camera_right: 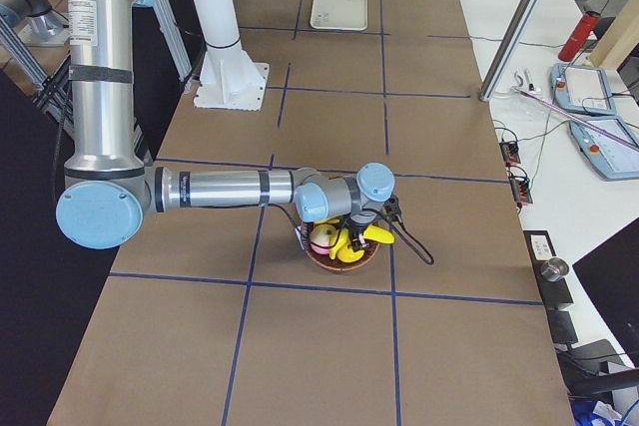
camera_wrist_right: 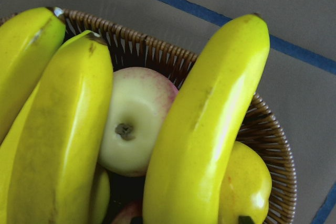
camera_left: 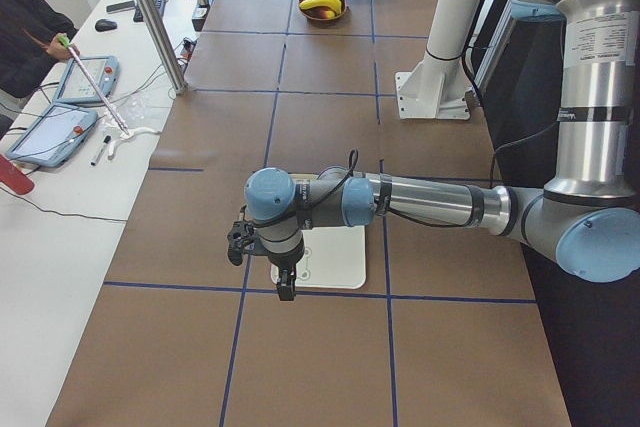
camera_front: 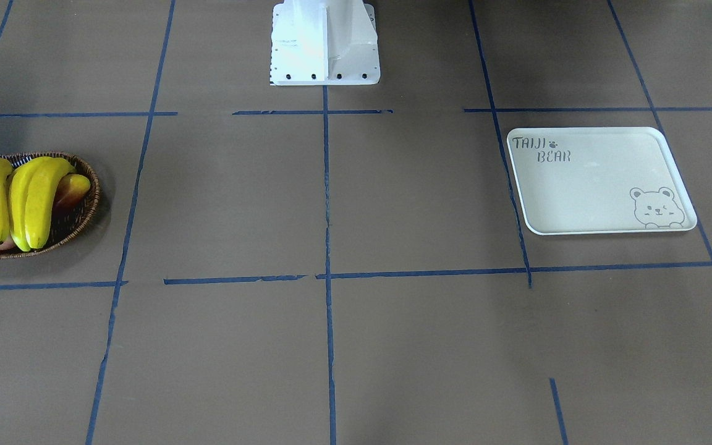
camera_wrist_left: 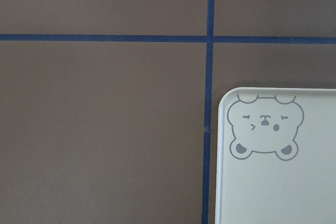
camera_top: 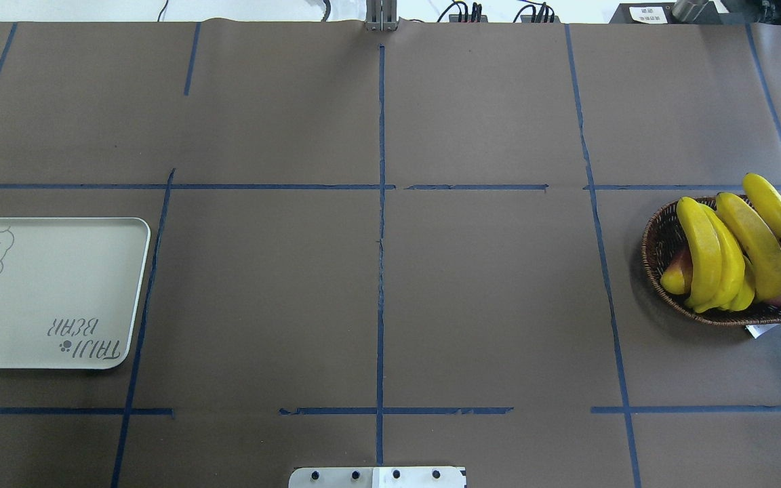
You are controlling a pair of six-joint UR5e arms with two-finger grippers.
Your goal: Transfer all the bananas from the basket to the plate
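Bananas: four long curved yellow bananas [camera_top: 702, 251] lay heaped in the oval dark-brown wicker basket [camera_top: 658, 234], by the right edge of the brown table [camera_top: 485, 305].
Plate: the cream rectangular bear-printed plate [camera_front: 597, 185] sat bare by the left edge.
Right gripper [camera_right: 349, 238]: hung low over the basket; its grip could not be told.
Left gripper [camera_left: 285, 285]: hung by the plate's corner, empty; whether open or closed was unclear.
Hold: the top banana's middle looked safest, lifted straight up.

- Table [camera_top: 485, 305] — covered in brown paper, crossed by a grid of blue tape [camera_top: 381, 285].
- Basket [camera_top: 656, 237] stands near the table's end on the robot's right.
- Plate [camera_top: 58, 291] lies flat near the opposite end.
- White pedestal [camera_front: 325, 62] sits midway along the robot's edge.
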